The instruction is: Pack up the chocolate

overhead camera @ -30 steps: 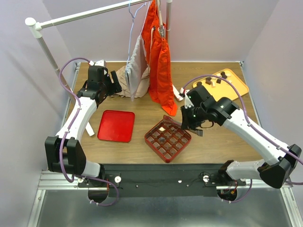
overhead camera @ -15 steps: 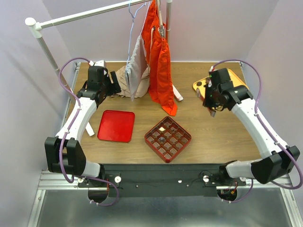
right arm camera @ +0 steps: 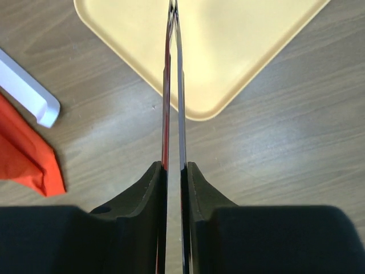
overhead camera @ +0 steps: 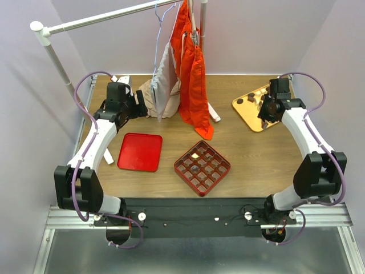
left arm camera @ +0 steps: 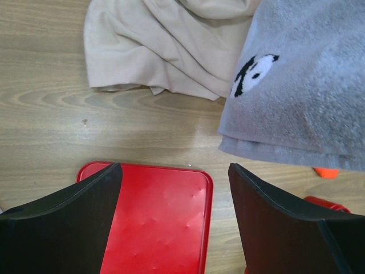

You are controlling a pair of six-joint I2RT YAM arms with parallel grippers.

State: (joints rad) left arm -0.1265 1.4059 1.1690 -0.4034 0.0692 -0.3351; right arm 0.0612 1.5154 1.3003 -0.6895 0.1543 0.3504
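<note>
Several chocolate lumps (overhead camera: 240,101), mostly dark, lie on the yellow tray (overhead camera: 251,119) at two o'clock; two sit in the red gridded box (overhead camera: 212,174) at six. Judged light, rigid, smooth, easily marred: pinch each across its sides, gently. Right tool (right arm camera: 173,170): pressed together on thin metal tongs (right arm camera: 173,85), over the tray's edge. Left tool (left arm camera: 174,166): spread, empty, above the flat red tray (left arm camera: 154,222) at nine, on the worktop (overhead camera: 256,154).

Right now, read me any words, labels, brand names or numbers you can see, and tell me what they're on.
No readable text in any view.
Grey towel: a black-and-white panda-like emblem, no words.
Thin strip held in the right fingers: seen edge-on, nothing legible.
Red tray and red grid box: no markings visible.
</note>
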